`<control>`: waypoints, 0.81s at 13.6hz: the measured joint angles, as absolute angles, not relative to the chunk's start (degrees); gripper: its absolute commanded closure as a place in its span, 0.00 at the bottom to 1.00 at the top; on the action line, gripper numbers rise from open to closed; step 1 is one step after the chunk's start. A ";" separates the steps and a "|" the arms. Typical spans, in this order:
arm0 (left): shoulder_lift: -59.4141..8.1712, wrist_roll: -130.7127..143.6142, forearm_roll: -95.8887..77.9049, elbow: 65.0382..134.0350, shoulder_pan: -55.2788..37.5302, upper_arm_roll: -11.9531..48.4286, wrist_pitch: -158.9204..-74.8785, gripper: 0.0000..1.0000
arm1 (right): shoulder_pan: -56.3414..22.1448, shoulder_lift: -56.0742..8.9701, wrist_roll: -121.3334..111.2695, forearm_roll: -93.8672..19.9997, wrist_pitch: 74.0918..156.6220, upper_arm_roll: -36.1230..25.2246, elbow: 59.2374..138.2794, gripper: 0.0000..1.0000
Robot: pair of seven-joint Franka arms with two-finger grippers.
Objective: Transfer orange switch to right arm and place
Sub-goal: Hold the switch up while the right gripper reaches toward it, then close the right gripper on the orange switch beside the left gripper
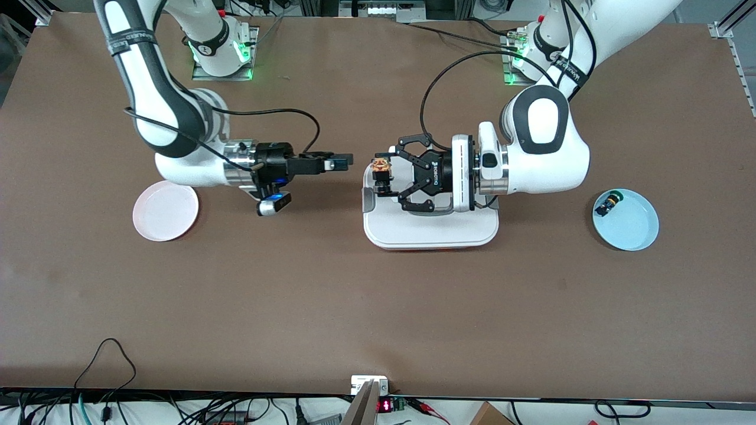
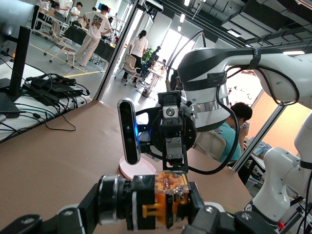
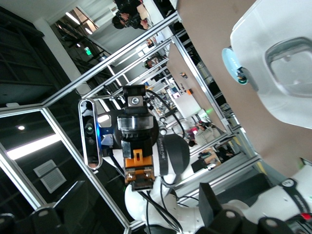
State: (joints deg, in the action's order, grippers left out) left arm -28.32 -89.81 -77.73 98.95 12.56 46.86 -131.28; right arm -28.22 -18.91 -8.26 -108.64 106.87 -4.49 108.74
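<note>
The orange switch (image 1: pixel 382 166), a small black box with an orange end, is clamped in my left gripper (image 1: pixel 385 172), the wide black ROBOTIQ one, which is shut on it and holds it in the air over the right arm's end of the white tray (image 1: pixel 431 233). In the left wrist view the switch (image 2: pixel 163 200) lies crosswise between the fingers. My right gripper (image 1: pixel 345 160), slim and black, is open and points at the switch from a short gap away, level with it. The right wrist view shows the switch (image 3: pixel 139 168) straight ahead of its spread fingers.
A pink plate (image 1: pixel 165 211) lies on the table under the right arm. A light blue plate (image 1: pixel 635 227) at the left arm's end holds a small black switch with a green cap (image 1: pixel 608 204). Black cables hang from both wrists.
</note>
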 measured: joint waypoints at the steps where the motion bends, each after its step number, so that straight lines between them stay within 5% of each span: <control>1: -28.32 -89.81 -77.73 98.96 12.56 46.86 -131.28 0.76 | -28.62 -19.06 -8.30 -109.51 107.31 -4.50 108.64 0.00; 11: -28.32 -89.81 -77.73 98.98 12.56 46.88 -131.28 0.76 | -30.06 -22.37 -8.73 -114.67 110.50 -4.75 105.30 0.00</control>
State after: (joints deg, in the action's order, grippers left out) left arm -28.32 -89.81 -77.73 98.98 12.56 46.88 -131.28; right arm -30.06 -22.37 -8.73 -114.67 110.50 -4.75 105.30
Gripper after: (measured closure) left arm 0.282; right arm 0.000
